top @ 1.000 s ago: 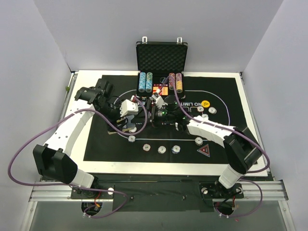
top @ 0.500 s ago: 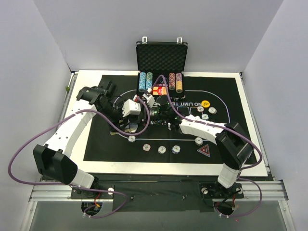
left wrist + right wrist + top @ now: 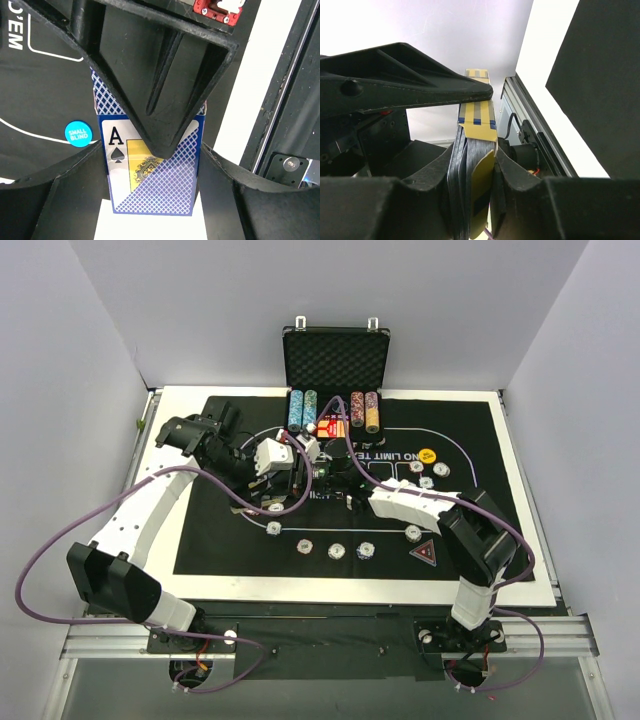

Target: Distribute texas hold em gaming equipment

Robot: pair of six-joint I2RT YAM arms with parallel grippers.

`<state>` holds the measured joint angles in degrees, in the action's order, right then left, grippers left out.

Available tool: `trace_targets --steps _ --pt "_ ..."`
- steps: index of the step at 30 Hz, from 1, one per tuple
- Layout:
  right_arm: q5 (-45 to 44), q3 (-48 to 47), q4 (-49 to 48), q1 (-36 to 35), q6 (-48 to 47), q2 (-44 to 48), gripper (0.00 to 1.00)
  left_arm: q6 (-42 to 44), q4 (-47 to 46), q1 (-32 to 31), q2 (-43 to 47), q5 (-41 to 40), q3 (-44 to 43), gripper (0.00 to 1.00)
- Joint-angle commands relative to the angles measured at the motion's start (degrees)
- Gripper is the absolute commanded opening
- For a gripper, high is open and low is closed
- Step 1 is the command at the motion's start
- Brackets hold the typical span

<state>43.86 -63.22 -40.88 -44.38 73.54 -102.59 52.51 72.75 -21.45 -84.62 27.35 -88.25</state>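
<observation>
The deck [image 3: 165, 190], a blue-patterned box with an ace of spades, is clamped between my left gripper's [image 3: 150, 165] fingers above the mat. Its open end faces my right gripper [image 3: 472, 165], which is shut on the playing cards [image 3: 461, 175] and the yellow flap [image 3: 481, 185] sticking out. In the top view both grippers meet left of the mat's centre, left [image 3: 283, 462] and right [image 3: 306, 454]. Several striped chips [image 3: 336, 551] lie along the near oval line. A blue disc [image 3: 77, 134] lies under the deck. A yellow disc [image 3: 427, 454] and a black-red triangular marker [image 3: 424, 553] sit at the right.
The black foam-lined case [image 3: 335, 355] stands open at the back with chip columns [image 3: 302, 410] at its front. The black mat [image 3: 210, 540] covers the white board [image 3: 520, 570]. More chips [image 3: 441, 469] lie near the yellow disc. Purple cables loop beside both arms.
My right gripper has swung left to the deck and closed its jaws on the cards. The left gripper has kept hold of the deck and shifted slightly back.
</observation>
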Motion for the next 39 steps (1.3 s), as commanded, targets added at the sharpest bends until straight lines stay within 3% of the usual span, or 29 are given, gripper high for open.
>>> trace_targets --steps 1,2,6,26,31,35,39 --pt "0.7 -0.15 -6.66 0.43 1.69 1.77 0.18 -2.41 -3.67 -0.26 2.87 1.47 0.0 0.69" --pt "0.79 -0.06 -7.8 0.7 2.83 1.86 0.18 -1.46 -3.41 -0.17 3.05 1.74 0.18 0.82" --pt "1.06 0.73 -8.34 1.14 3.45 2.48 0.18 -0.31 -1.48 0.01 3.06 3.76 0.09 0.88" --pt "4.13 -2.52 -8.25 0.26 4.16 3.36 0.17 4.61 -5.61 1.59 6.75 4.9 6.51 0.93" --pt "4.4 -2.96 -7.72 0.08 3.72 3.71 0.17 6.98 -3.76 2.38 6.05 6.04 6.16 0.87" --pt "4.92 -3.57 -7.81 -0.35 4.07 2.83 0.17 11.01 -1.04 4.22 4.82 8.85 4.93 0.66" --pt "5.71 -4.19 -9.91 -0.88 5.56 1.95 0.17 12.26 3.62 5.1 2.0 10.35 2.73 0.64"
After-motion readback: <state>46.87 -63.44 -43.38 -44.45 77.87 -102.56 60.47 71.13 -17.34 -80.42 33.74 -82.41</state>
